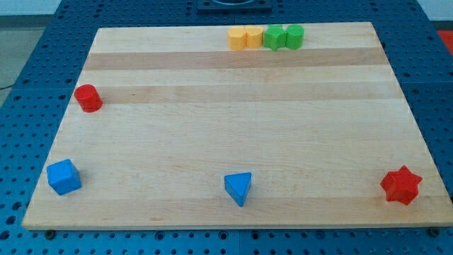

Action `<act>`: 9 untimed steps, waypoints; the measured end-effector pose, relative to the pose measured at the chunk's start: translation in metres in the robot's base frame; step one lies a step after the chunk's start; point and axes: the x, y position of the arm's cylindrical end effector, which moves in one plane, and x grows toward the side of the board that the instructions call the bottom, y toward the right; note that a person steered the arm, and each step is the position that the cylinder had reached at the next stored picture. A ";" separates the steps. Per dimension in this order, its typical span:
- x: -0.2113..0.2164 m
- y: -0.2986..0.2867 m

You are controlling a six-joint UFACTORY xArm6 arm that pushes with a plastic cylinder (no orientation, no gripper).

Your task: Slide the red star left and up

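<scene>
The red star (401, 185) lies on the wooden board (233, 127) near its bottom right corner. It stands alone, well apart from the other blocks. My tip and the rod do not show in the camera view, so I cannot place the tip relative to the star or any block.
A red cylinder (88, 98) sits at the left edge. A blue cube (64, 177) is at the bottom left and a blue triangle (238, 188) at the bottom middle. Along the top edge, two yellow blocks (245, 37) touch two green blocks (284, 36) in a row.
</scene>
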 end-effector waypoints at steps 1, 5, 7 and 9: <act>0.015 -0.020; -0.042 -0.119; -0.045 -0.155; -0.044 -0.155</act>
